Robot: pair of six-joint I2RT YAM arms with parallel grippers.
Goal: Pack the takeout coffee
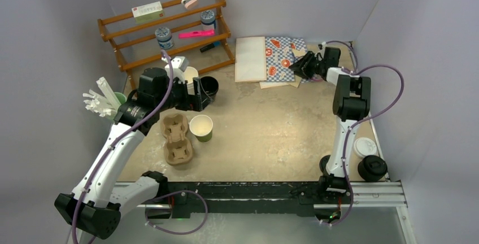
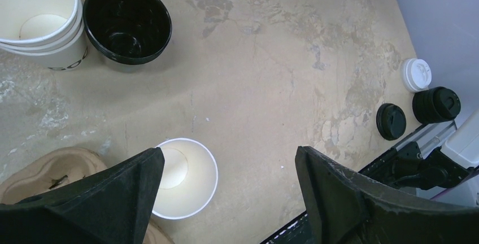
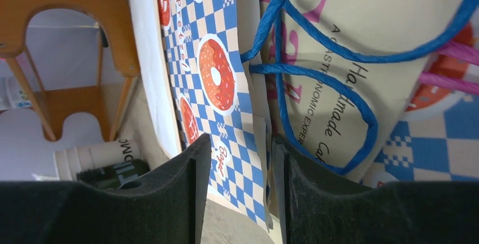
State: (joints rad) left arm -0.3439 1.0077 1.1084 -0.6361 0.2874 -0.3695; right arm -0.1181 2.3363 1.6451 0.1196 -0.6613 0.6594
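The black paper cup [image 1: 209, 86] stands open and lidless at the back left, next to stacked white cups [image 1: 189, 74]; in the left wrist view it [image 2: 127, 22] is at the top left. Black sip lids [image 2: 391, 121] [image 2: 436, 104] lie at the table's near right, the larger pile also in the top view [image 1: 373, 168]. My left gripper [image 1: 204, 98] [image 2: 229, 162] is open and empty, hovering just in front of the black cup, above the green cup. My right gripper [image 1: 297, 65] [image 3: 242, 142] is at the paper bags, jaws narrowly apart around the edge of a blue checkered bag [image 3: 217, 86].
A green cup with white inside [image 1: 201, 127] [image 2: 183, 176] stands beside a brown pulp cup carrier [image 1: 176, 138]. A white lid [image 1: 364, 147] lies near the black lids. Paper bags [image 1: 265, 57] lie at the back. A wooden shelf [image 1: 169, 29] stands at the back left.
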